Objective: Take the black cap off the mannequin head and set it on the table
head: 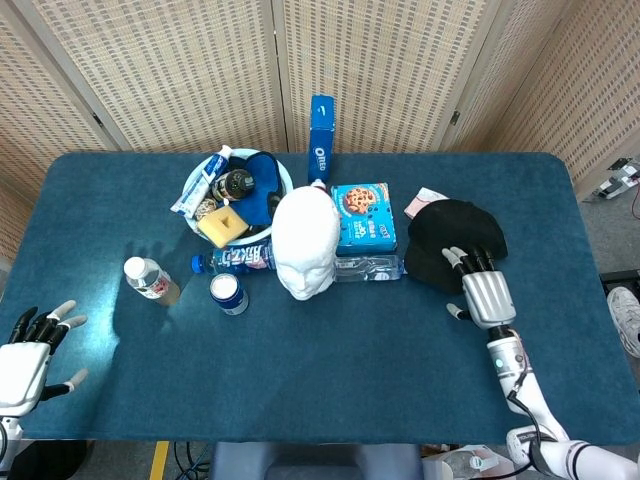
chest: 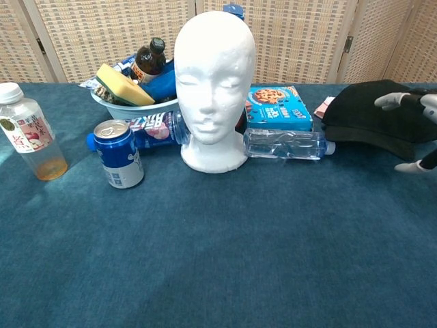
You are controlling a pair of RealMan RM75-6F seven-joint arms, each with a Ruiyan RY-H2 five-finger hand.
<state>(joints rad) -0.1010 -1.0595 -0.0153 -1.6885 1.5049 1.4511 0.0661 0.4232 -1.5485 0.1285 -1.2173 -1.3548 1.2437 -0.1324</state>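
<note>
The black cap (head: 455, 233) (chest: 365, 113) lies flat on the blue table, right of the bare white mannequin head (head: 305, 240) (chest: 213, 82). My right hand (head: 485, 292) is at the cap's near edge. Its fingers (chest: 388, 101) are stretched out over the cap's rim, and the thumb is spread apart, low by the tabletop. It grips nothing. My left hand (head: 28, 352) hovers at the table's front left corner with fingers apart, holding nothing, and shows only in the head view.
A clear water bottle (chest: 287, 145) and a blue cookie box (head: 362, 215) lie between the head and the cap. A white bowl (head: 230, 195) of items, a blue can (chest: 117, 154) and a juice bottle (chest: 27, 140) stand to the left. An Oreo box (head: 321, 138) stands behind.
</note>
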